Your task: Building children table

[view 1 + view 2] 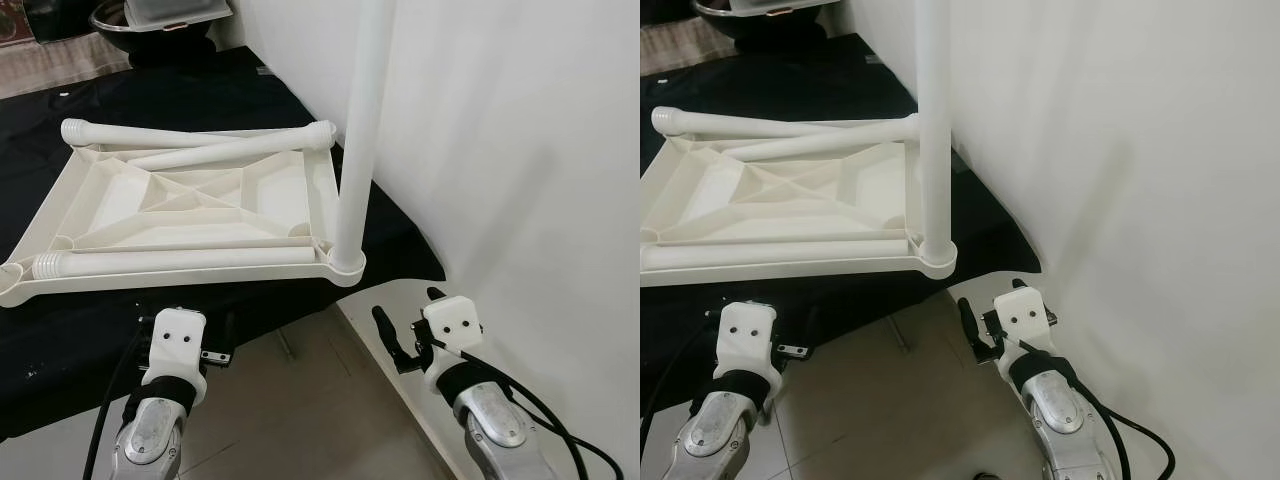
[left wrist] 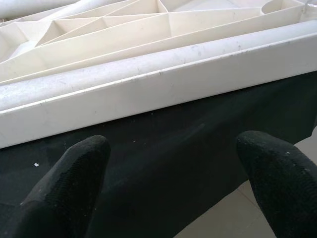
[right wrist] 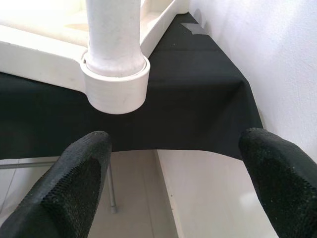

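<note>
White plastic tabletop (image 1: 190,205) lies upside down on a surface w/ black cloth (image 1: 80,330), ribbed underside facing up. One white leg (image 1: 358,130) stands upright in the corner socket (image 1: 345,265) nearest the robot's right side, close to the white wall (image 1: 520,150); its top runs out of frame. Three more legs lie loose on the underside: one long leg (image 1: 170,262) along the near edge, threaded end toward the robot's left; one leg (image 1: 190,132) along the far edge; one leg (image 1: 225,152) angled just beside that far one, touching or nearly so.

Left gripper (image 2: 173,178) hovers low in front of the cloth edge, below the near rim of the tabletop, apart from it. Left wrist view: both black fingertips (image 2: 74,173) spread wide, nothing between them, rim and near leg straight ahead. Jaws released.

Right gripper (image 3: 178,173) hangs below and in front of the socketed corner, over the tiled floor (image 1: 310,400), beside the wall. Right wrist view: fingers (image 3: 69,183) wide apart, nothing held, socket and standing leg ahead and above the cloth edge. Jaws released.

Far back at top of the head views: a metal bowl (image 1: 150,22) w/ a pale tray-like item on it, detail too small to tell. A patterned rug (image 1: 60,60) sits at the far left.

No brand marks, labels or readable writing on tabletop, legs, or gripper housings (image 1: 178,340); housings show only two small dark screw holes each.
</note>
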`<state>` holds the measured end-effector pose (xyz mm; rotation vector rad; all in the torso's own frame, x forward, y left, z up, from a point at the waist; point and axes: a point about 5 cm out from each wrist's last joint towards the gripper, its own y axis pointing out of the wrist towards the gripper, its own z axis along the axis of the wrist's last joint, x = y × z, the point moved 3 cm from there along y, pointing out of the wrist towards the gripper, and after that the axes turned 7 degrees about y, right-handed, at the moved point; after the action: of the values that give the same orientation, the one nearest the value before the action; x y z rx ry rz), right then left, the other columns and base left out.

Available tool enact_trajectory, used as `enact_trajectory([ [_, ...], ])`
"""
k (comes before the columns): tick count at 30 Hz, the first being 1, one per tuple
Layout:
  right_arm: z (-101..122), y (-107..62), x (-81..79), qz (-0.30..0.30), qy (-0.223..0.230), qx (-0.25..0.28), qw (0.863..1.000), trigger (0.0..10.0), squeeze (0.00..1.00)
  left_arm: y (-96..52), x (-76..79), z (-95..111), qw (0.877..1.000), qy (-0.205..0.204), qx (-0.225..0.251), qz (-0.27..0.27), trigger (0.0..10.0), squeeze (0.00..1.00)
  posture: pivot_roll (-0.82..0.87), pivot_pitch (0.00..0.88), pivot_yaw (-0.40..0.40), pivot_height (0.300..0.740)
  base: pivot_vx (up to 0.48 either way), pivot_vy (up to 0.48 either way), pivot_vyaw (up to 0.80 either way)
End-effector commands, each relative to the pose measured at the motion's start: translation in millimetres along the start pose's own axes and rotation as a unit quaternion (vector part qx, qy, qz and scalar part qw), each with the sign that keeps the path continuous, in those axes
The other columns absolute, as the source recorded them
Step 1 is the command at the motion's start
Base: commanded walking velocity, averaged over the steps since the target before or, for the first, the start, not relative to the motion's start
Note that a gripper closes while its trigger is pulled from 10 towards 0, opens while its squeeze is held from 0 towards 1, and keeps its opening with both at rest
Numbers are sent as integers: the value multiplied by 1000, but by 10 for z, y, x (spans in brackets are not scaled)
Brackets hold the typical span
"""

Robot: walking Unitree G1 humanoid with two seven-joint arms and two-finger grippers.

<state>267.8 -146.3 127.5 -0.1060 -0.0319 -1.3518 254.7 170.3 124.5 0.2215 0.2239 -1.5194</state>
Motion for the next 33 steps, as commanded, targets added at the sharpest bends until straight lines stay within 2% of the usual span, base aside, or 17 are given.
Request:
enact_trajectory([
  [1,-62,127,-16,-7,56,-21,998,10000,0,177,157,-35,998,27,-40,-28,10000,0,-77,148,-1,740,0,0,0],
  [33,-65,139,-10,-6,57,-22,998,10000,0,186,156,-36,998,26,-41,-27,10000,0,-77,150,-5,740,0,0,0],
])
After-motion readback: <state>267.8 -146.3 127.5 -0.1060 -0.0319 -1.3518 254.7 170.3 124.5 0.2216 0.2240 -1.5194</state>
